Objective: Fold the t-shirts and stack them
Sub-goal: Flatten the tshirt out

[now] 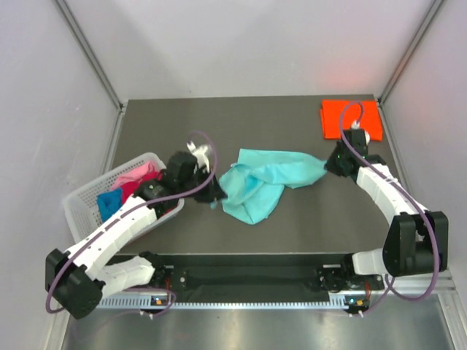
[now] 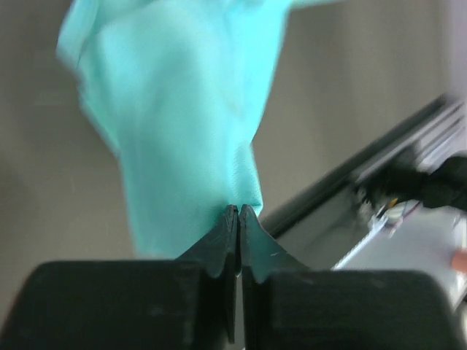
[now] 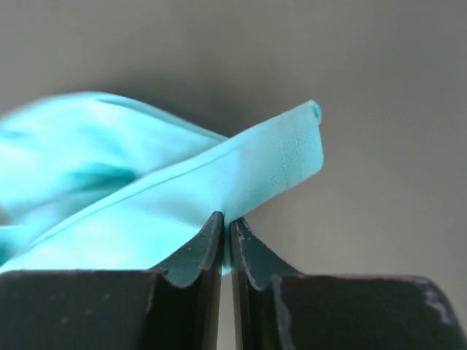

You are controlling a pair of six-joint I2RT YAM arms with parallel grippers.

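Note:
A crumpled teal t-shirt [image 1: 263,179] hangs between both grippers over the middle of the dark table. My left gripper [image 1: 214,191] is shut on its left edge; in the left wrist view the cloth [image 2: 182,109] runs up from the closed left gripper [image 2: 238,211]. My right gripper [image 1: 332,164] is shut on its right edge; in the right wrist view a hemmed fold [image 3: 219,175] is pinched in the closed right gripper [image 3: 225,219]. A folded orange t-shirt [image 1: 350,119] lies at the back right corner. Pink [image 1: 139,173], magenta-red [image 1: 131,188] and blue [image 1: 109,202] shirts lie in the basket.
A white plastic lattice basket [image 1: 80,200] stands at the left, under my left arm. Metal frame posts and pale walls close in the table's sides and back. The black rail [image 1: 248,277] with the arm bases runs along the near edge.

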